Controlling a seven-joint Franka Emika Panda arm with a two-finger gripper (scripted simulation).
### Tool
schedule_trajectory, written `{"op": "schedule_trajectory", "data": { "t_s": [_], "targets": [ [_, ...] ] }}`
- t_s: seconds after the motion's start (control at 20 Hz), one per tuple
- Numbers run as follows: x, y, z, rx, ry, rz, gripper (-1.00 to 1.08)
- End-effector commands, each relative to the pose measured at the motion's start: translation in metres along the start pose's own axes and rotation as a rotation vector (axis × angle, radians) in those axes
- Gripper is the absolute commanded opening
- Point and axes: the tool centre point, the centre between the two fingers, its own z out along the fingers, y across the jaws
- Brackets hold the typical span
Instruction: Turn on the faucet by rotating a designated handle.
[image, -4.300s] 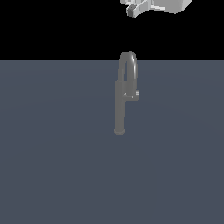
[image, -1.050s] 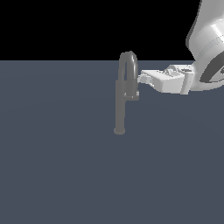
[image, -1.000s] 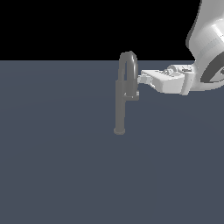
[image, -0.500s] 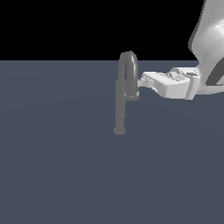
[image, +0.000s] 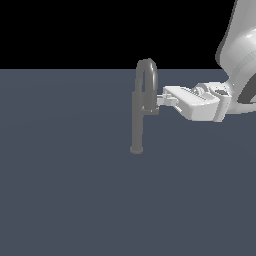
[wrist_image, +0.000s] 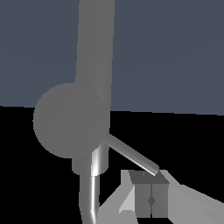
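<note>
The faucet (image: 137, 120) stands upright near the middle of the dark grey floor (image: 65, 190), its arched spout on top; the gripper (image: 161, 100) reaches in level from the exterior view's right, its tip against the handle (image: 151, 108) at mid-column; fingers pressed together (wrist view), nothing between them.
</note>
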Motion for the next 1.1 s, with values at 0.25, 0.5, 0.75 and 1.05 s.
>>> {"op": "schedule_trajectory", "data": {
  "t_s": [0.25, 0.5, 0.75, 1.05],
  "targets": [
    [0.049, 0.016, 0.000, 0.006, -0.006, 0.048, -1.00],
    [0.044, 0.005, 0.000, 0.001, -0.004, 0.020, -1.00],
    [0.074, 0.006, 0.000, 0.006, -0.006, 0.046, -1.00],
    [0.054, -0.009, -0.002, -0.002, -0.006, 0.004, -1.00]
  ]
}}
